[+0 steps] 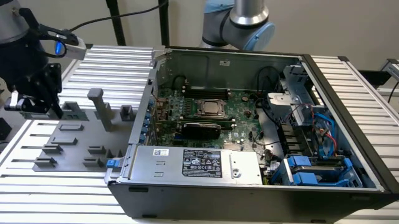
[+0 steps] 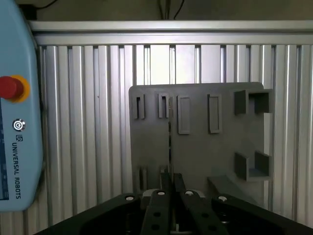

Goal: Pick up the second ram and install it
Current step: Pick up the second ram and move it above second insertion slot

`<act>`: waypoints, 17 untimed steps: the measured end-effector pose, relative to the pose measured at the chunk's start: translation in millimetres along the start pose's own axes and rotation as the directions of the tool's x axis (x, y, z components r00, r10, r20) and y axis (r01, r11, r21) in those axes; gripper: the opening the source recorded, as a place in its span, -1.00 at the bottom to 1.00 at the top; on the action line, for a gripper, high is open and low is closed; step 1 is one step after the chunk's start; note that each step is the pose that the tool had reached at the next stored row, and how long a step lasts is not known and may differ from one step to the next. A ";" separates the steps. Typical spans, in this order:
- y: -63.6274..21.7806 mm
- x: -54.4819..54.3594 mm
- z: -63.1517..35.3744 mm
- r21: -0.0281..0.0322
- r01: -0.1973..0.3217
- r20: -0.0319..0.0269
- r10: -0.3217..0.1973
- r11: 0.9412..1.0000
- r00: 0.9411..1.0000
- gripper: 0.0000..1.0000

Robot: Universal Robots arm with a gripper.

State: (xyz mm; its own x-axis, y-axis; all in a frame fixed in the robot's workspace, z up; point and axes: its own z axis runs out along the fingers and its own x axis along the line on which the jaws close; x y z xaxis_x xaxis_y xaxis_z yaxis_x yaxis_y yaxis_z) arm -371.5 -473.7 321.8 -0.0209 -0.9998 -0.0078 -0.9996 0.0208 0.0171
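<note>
The second ram [image 2: 169, 142] appears edge-on as a thin dark strip running out from between my fingertips over the grey fixture plate [image 2: 205, 152]. My gripper [image 2: 170, 190] is shut on its middle. In the exterior view the gripper [image 1: 51, 108] hangs over the far left part of the plate [image 1: 74, 140], well away from the computer case. The green motherboard [image 1: 237, 105] lies inside the open case, with long black memory slots [image 1: 203, 87] just beyond the processor socket [image 1: 210, 108].
The case walls [image 1: 349, 116] rise around the motherboard. A power supply [image 1: 193, 163] and blue drive bays [image 1: 318, 170] fill its near side. A grey post [image 1: 98, 108] and small holders stand on the plate. A teach pendant [image 2: 14, 122] with a red button lies beside the ribbed table.
</note>
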 end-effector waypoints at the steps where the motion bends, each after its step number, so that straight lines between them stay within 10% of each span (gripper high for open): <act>1: -2.8 -0.1 -3.2 0.000 0.000 0.000 0.000 1.000 1.000 -0.73; 17: -68.8 -1.8 -47.6 0.000 0.000 0.000 0.000 1.000 1.000 -0.73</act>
State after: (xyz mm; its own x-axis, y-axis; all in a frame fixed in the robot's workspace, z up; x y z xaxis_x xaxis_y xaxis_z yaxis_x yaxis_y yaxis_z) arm -301.9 -473.8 368.2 -0.0208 -0.9998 -0.0078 -0.9996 0.0207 0.0166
